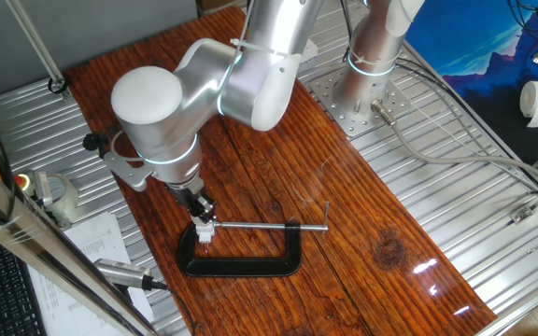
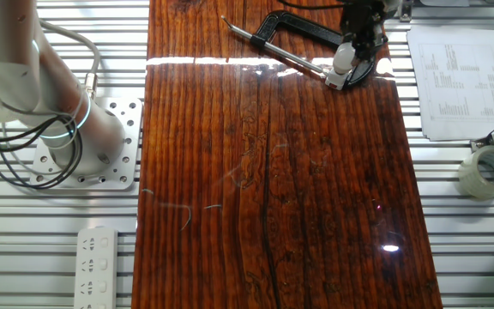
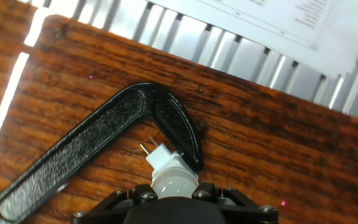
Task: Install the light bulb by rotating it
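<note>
In the hand view the white frosted light bulb (image 3: 173,178) sits dome-up between my black fingers (image 3: 137,196), with its narrow base down on a small white socket block (image 3: 161,155). The gripper (image 3: 174,190) is shut on the bulb. The block hangs over the inner corner of a black C-clamp (image 3: 98,146) lying flat on the wooden board. One fixed view shows the gripper (image 1: 204,219) pointing down at the clamp's left end (image 1: 191,254). In the other fixed view the white bulb and block (image 2: 340,66) hang just under the gripper (image 2: 356,39); the bulb's base is hidden there.
The clamp's steel screw rod (image 1: 269,226) runs to the right across the board. Printed papers (image 2: 453,81), a tape roll (image 2: 489,170) and a pen-like tool (image 1: 125,273) lie beside the board on the slatted metal table. The arm's base (image 2: 75,142) and a power strip (image 2: 97,266) stand opposite.
</note>
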### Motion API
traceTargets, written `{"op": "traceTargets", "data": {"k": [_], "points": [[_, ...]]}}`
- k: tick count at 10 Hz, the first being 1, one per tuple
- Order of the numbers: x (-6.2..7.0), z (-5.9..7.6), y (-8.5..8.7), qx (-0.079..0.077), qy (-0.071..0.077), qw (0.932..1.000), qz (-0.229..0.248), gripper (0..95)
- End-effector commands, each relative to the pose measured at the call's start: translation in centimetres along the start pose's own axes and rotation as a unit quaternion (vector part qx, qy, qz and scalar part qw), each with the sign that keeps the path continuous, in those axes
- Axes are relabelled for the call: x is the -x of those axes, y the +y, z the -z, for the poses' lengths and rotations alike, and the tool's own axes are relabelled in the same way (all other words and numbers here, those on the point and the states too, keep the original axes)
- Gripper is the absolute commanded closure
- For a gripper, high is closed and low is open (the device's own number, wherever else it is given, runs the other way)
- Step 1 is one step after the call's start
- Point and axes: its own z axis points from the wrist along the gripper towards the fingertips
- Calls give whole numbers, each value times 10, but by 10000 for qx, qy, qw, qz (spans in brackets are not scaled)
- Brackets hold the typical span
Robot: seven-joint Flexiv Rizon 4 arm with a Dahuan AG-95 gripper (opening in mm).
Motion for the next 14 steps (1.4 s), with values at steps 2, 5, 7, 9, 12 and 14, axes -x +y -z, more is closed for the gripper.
{"op": "traceTargets", "data": {"k": [2, 5, 7, 9, 12, 14], "points": [[-1, 0, 0, -12, 34, 9982, -592, 950], [-1, 0, 0, -4, 29, 9958, -914, 950], [-1, 0, 0, 22, 14, 9941, -1082, 950], [-1, 0, 0, 38, 2, 9919, -1273, 950], [-1, 0, 0, 30, 10, 9921, -1252, 760], [-1, 0, 0, 35, -1, 9938, -1109, 570]]}}
